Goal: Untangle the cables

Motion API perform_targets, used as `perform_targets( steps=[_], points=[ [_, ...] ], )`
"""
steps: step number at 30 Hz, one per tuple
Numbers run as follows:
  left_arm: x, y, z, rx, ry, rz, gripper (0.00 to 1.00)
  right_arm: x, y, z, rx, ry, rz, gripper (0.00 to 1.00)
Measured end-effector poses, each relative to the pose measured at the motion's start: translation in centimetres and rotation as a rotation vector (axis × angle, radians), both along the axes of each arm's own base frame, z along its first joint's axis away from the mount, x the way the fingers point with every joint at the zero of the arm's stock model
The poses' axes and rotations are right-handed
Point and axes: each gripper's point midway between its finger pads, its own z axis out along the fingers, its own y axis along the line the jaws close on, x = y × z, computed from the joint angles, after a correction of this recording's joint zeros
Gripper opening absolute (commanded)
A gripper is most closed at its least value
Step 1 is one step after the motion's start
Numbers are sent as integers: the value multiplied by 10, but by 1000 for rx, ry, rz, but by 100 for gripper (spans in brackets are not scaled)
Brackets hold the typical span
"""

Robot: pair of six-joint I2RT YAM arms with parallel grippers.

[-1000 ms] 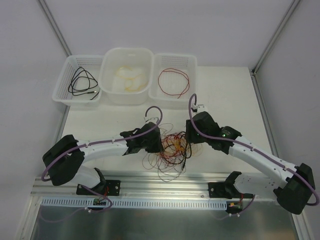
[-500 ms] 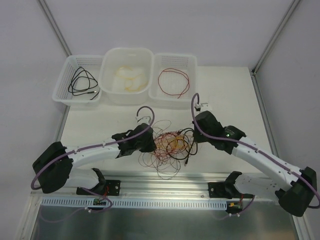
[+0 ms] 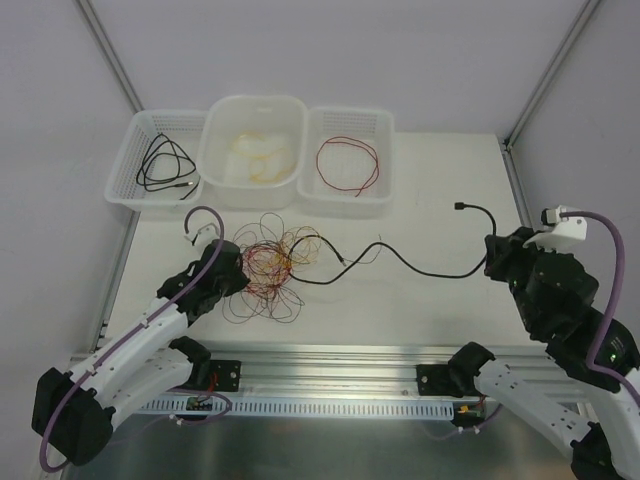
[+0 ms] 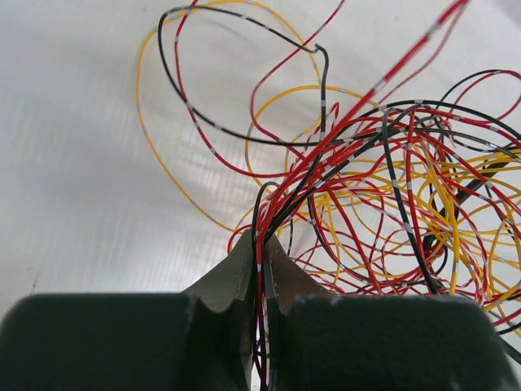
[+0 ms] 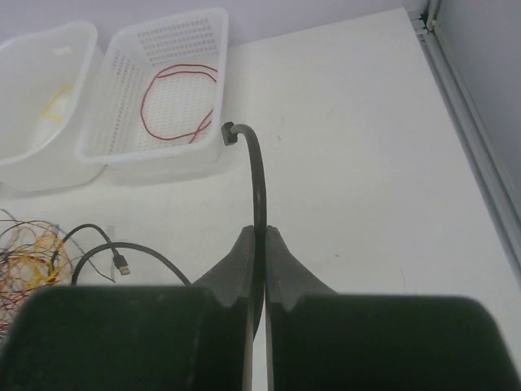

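While both arms were bunched over the knot at the middle of the near edge 1 s ago, they are now well apart. The left gripper (image 3: 238, 276) has dragged the tangle of cables (image 3: 272, 268) toward the left edge of the table (image 3: 430, 180). Its fingers are clenched on a thin bundle of red and black strands, clear in the left wrist view. The right gripper (image 3: 497, 262) has swung out to the right edge, pinched tight on 1 thicker black cable (image 3: 420, 268).

That cable now lies drawn out across the worktop. Its plug end curls past the right gripper toward the far right corner, and its other end runs back to the knot's right side. Cannot tell if that end is free or caught in the loops.

Judgement: the opposing pull has mostly worked 1 black cable loose, and the red, yellow and black mass is left to sort. At the far edge the 3 baskets (image 3: 128, 160) hold 1 black loop, some pale yellow wire and 1 red loop. The black one likely goes to the far left corner.
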Motion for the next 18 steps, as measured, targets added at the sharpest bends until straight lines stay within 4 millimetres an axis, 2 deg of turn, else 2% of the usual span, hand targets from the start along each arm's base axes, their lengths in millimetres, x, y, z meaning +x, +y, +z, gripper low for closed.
perform_targets(
  steps=[4, 7, 8, 11, 13, 14, 16, 18],
  points=[
    [-6, 3, -5, 28, 30, -18, 0, 4, -6, -23, -73, 60, -45, 2],
    [-10, 3, -8, 40, 53, -45, 0, 17, -5, -72, -204, 210, -89, 28],
    [-12, 1, -7, 38, 57, -60, 0, 21, -4, -93, -255, 282, -100, 45],
    [-13, -7, -2, 19, 62, -109, 0, 27, 5, -154, -369, 496, -89, 67],
    [-13, -14, 3, -4, 60, -142, 0, 21, 12, -192, -410, 624, -45, 71],
    [-14, -17, 5, -17, 60, -158, 0, 16, 15, -204, -413, 663, -15, 72],
    [-15, -22, 9, -36, 62, -181, 0, 10, 27, -210, -396, 678, 49, 72],
    [-16, -26, 10, -52, 66, -197, 0, 10, 51, -205, -342, 641, 143, 71]
  ],
)
